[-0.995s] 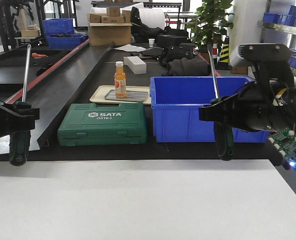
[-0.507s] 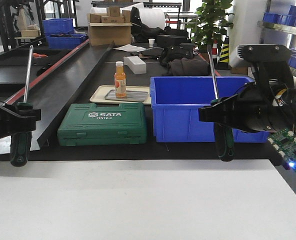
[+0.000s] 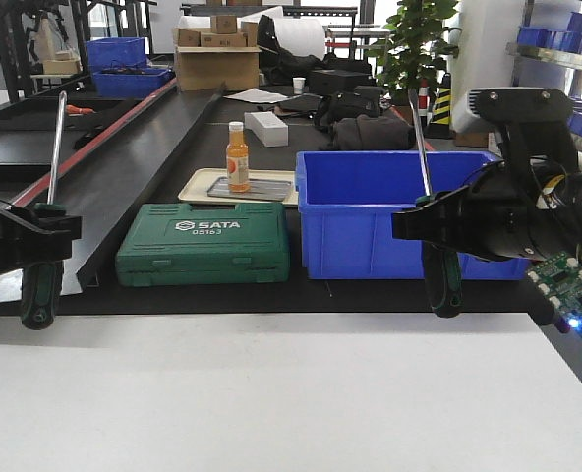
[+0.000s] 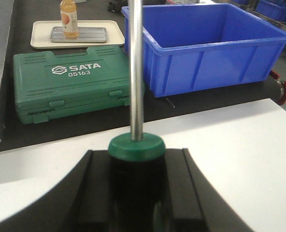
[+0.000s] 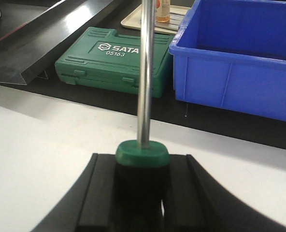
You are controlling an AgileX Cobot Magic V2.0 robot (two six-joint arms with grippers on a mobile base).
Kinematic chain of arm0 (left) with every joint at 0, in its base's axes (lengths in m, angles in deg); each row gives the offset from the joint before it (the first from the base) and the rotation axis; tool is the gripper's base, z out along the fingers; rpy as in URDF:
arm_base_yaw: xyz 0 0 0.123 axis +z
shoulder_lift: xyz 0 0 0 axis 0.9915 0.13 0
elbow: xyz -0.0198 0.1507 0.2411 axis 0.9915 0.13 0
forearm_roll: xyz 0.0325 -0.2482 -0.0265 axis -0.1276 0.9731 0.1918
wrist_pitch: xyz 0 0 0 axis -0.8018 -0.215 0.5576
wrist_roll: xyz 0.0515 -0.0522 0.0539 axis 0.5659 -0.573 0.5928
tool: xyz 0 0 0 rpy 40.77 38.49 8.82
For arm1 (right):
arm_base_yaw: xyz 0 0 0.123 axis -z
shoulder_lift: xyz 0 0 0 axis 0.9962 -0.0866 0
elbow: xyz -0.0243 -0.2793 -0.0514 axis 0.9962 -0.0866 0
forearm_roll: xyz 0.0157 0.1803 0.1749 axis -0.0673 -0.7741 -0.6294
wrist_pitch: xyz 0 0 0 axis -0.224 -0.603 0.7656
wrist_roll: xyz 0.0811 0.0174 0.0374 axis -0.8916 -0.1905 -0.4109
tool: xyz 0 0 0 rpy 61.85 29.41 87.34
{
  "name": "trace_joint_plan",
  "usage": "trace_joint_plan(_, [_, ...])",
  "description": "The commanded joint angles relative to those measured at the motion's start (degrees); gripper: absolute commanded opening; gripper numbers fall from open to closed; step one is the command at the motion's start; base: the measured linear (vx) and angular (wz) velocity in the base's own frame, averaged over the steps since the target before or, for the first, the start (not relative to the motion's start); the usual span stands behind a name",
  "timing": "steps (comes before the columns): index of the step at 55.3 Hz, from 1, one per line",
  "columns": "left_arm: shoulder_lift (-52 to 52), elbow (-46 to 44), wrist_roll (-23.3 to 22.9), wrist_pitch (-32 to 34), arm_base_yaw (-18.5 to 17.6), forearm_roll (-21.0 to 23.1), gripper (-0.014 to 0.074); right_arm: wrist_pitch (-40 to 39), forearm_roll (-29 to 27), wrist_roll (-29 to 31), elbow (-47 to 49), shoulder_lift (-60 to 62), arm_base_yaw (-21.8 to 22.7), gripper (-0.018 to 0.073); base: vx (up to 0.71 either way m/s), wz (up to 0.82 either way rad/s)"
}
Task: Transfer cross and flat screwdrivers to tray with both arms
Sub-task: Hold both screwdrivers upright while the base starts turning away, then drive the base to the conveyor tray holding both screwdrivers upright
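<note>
- A workshop or a storage hall.
- Green plastic SATA tool case point(image 3: 203, 244) on the black tabletop point(image 3: 271, 295).
- Blue plastic bins point(image 3: 114, 54) and brown cardboard boxes point(image 3: 215, 61) stand behind.

left screwdriver point(image 3: 37, 292), right screwdriver point(image 3: 441, 280): black-green handles, upright, shafts up; grey tray point(image 3: 268, 188) flat, farther back.

Black arms point(image 3: 512, 224), green circuit board point(image 3: 567, 282)
</note>
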Motion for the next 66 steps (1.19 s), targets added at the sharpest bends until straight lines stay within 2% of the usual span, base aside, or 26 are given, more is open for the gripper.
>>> trace_joint_plan(1, [-1.43, -1.50, -0.01, 3.73, -0.26, 1.87, 0.0001, -5.50, 0.02, 0.04, 1.98, 2.11, 0.34, -0.0008, -0.04, 0.01])
trace_joint_plan(32, [-0.79, -1.50, -0.01, 3.78, -0.26, 1.87, 0.0001, -5.34, 0.02, 0.09, 1.98, 2.02, 0.34, -0.0008, -0.15, -0.07])
trace_joint_plan(66, [-0.79, -1.50, -0.01, 3.72, -0.26, 1.87, 0.0002, -5.34, 0.02, 0.09, 1.98, 2.02, 0.34, -0.0008, -0.25, -0.40])
